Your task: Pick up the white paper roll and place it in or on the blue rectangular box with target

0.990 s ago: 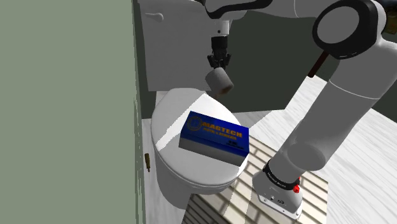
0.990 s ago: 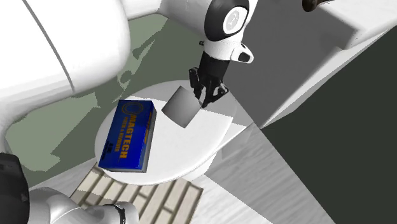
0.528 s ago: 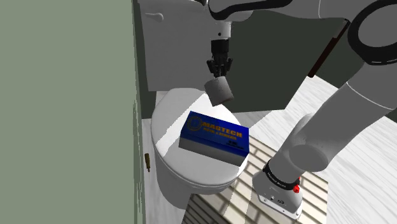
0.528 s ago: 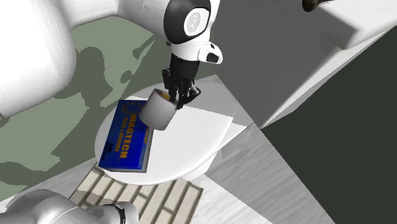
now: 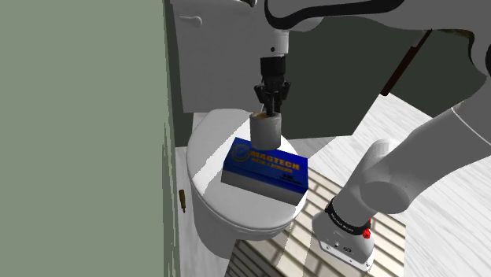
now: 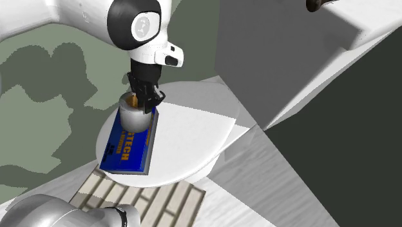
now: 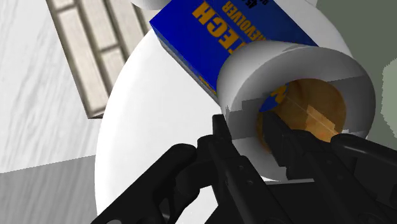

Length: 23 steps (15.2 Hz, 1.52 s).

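Note:
The white paper roll (image 5: pixel 265 130) (image 6: pixel 135 114) (image 7: pixel 280 73) hangs upright with its brown core showing. My black gripper (image 5: pixel 271 103) (image 6: pixel 145 102) (image 7: pixel 248 130) is shut on its rim, one finger outside the wall and one inside the core. The roll is just above the far end of the blue rectangular box (image 5: pixel 264 171) (image 6: pixel 131 145) (image 7: pixel 210 28), which lies flat on the closed white toilet lid (image 5: pixel 208 153) (image 6: pixel 187 138) (image 7: pixel 153 121). Whether the roll touches the box I cannot tell.
The toilet tank (image 5: pixel 212 55) stands behind the lid. A green wall (image 5: pixel 79 134) runs along the shoulder view's left. A slatted mat (image 6: pixel 138 193) lies on the floor in front of the toilet, by the robot's base (image 5: pixel 346 236).
The gripper carried the roll from above the lid's back part over to the blue box and lower, and the roll turned from tilted to upright.

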### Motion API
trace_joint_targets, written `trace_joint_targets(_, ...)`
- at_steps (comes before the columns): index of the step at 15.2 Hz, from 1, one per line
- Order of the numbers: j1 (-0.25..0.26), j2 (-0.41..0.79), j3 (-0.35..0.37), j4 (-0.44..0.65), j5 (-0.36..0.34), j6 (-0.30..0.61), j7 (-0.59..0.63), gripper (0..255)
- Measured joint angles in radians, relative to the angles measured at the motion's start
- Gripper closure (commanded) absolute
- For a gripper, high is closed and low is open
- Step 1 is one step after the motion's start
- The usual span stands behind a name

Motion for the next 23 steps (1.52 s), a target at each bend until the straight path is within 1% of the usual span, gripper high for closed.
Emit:
trace_joint_targets(2, 0.016, -0.035, 0.025, -0.045, 0.02, 0.013, 0.035, 255)
trace_joint_targets(4, 0.019, -0.044, 0.031, -0.077, 0.025, 0.037, 0.043, 255)
trace_joint_targets(14, 0.021, -0.025, 0.034, -0.178, 0.029, 0.163, 0.032, 255)
trace_joint_targets(22, 0.019, -0.017, 0.034, -0.198, 0.031, 0.174, 0.027, 255)
trace_joint_targets(23, 0.019, -0.018, 0.034, -0.199, 0.03, 0.176, 0.026, 0)
